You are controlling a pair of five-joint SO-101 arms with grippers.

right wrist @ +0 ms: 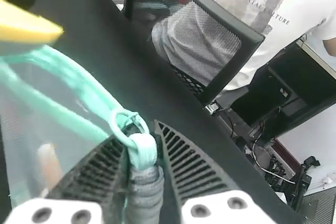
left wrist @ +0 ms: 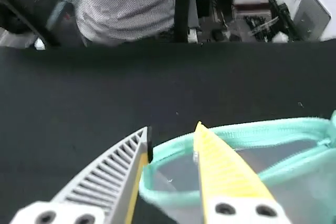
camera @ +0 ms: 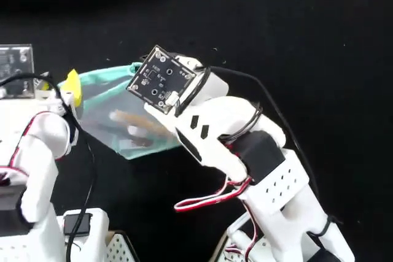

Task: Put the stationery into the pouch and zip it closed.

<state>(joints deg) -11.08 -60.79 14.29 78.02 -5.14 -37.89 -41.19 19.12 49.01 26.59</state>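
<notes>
Left claw [left wrist: 172,127]: I am keeping it spread, grey and yellow fingers apart, with the end of the pouch's mint rim lying between them. I judge I am not anchoring that end, so the fabric could slide when the zip is pulled. I cannot tell whether the yellow finger is sitting inside the mouth or lying on top of it.

Pouch [camera: 101,104]: it is lying flat on the black table [camera: 307,59], stretched between my two claws.

Stationery [camera: 136,121]: a brownish stick-like piece is showing through the clear wall, inside the pouch, so loading looks done.

Zipper pull [right wrist: 140,153]: the mint tab is hanging off the slider ring at the pouch's right end. The two zip strips are parting toward the yellow finger, so the mouth reads as open.

Right claw [right wrist: 139,137]: I am pinching the zipper pull between both black fingers, ready to drag the slider toward the other end.
</notes>
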